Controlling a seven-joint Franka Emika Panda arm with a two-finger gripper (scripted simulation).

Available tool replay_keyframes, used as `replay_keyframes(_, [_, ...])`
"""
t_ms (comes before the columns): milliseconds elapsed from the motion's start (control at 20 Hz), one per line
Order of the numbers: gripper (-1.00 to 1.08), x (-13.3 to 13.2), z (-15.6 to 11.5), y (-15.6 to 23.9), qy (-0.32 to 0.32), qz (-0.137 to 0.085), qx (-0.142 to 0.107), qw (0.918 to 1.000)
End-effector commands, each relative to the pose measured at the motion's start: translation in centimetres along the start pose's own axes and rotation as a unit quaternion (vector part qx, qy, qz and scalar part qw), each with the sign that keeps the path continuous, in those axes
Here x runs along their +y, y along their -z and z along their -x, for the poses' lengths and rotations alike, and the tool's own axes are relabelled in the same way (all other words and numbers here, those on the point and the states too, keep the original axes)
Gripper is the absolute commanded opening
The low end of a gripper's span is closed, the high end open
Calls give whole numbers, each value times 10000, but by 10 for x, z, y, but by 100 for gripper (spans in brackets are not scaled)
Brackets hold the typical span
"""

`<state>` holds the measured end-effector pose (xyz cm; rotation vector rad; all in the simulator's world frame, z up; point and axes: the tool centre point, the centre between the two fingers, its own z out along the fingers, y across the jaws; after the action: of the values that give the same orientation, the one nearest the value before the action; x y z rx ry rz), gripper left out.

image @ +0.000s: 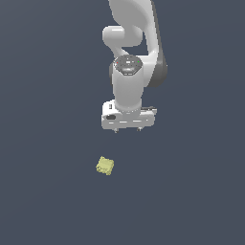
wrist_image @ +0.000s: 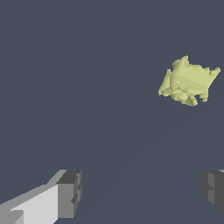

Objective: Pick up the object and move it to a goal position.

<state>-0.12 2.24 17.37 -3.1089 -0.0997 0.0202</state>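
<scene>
The object (image: 105, 165) is a small pale yellow-green block with bumpy faces, lying on the dark surface. It sits below my white gripper (image: 127, 129) in the exterior view and slightly toward that view's left. In the wrist view the object (wrist_image: 188, 81) lies ahead of my gripper (wrist_image: 142, 192), off to one side of the gap. The two grey fingertips (wrist_image: 70, 194) stand far apart with nothing between them, so the gripper is open. It hangs clear of the block and does not touch it.
The white arm (image: 131, 43) rises from the gripper toward the top of the exterior view. A plain dark grey-blue surface (image: 191, 191) fills the scene all around.
</scene>
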Motion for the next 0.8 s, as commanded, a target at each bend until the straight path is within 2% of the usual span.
replay_keyframes(0, [100, -6, -1, 4, 71, -11, 26, 10000])
replay_keyframes(350, [100, -4, -3, 3, 127, -6, 23, 9999])
replay_keyframes(750, [100, 2, -11, -2, 562, 21, 21, 9984])
